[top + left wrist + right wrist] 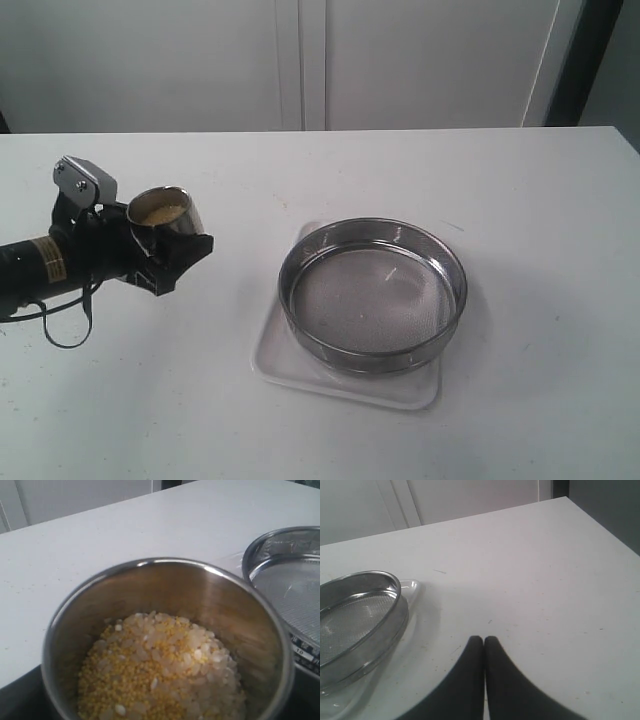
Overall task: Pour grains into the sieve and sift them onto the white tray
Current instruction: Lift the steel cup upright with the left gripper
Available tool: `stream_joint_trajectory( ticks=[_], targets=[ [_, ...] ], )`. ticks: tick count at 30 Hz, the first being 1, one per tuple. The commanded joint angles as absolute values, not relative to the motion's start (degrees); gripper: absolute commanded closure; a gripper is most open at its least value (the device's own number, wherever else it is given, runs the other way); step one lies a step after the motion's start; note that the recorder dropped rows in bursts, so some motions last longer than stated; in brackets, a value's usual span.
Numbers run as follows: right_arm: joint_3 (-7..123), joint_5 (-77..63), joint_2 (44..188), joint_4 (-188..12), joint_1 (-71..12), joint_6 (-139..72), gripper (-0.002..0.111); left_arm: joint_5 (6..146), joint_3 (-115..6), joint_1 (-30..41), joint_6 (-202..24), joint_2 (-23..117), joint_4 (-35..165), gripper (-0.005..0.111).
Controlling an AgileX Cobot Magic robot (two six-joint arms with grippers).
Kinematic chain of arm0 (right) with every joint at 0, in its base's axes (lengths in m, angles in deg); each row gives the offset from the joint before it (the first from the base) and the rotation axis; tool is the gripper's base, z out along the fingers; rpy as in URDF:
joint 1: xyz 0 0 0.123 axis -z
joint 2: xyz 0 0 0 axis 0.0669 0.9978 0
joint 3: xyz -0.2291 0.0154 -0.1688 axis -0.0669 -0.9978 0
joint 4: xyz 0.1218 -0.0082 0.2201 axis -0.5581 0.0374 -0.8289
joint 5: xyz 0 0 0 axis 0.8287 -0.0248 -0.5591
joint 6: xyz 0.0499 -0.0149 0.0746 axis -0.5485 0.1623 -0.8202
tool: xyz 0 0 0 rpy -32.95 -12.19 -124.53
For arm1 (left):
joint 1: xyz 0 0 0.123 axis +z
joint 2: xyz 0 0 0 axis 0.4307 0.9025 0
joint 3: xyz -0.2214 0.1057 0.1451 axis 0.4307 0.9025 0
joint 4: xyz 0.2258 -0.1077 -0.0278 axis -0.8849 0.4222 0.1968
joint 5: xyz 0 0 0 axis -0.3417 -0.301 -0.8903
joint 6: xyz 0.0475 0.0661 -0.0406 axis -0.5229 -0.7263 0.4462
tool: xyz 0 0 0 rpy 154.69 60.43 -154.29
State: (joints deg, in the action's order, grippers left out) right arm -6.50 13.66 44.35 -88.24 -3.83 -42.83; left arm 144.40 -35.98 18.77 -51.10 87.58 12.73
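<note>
While heaped in steel cup, grains well apart from sieve; cup clamped in left gripper. Sieve set on white tray. Right gripper well to the right of sieve, fingers pressed together, holding nothing.

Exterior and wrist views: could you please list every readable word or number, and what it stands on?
"10": on a white strip on the sieve's side wall.
Yellow label on the left arm: too blurred to read.
No other text shows.
</note>
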Motion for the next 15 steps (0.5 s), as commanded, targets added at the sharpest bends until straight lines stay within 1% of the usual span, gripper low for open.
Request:
stream_joint_trajectory(
  ticks=[1,10,15],
  targets=[
    [-6.89,12.84,44.1,-88.24,-3.9,-43.13,0.108,145.85,-34.64,18.44,-48.68,83.34,12.27,0.107],
    [-6.89,12.84,44.1,-88.24,-3.9,-43.13,0.108,145.85,-28.82,18.44,-45.77,73.92,12.95,0.107],
    [-6.89,12.84,44.1,-88.24,-3.9,-43.13,0.108,145.2,-27.22,18.44,-45.53,71.37,13.55,0.107]
  ],
)
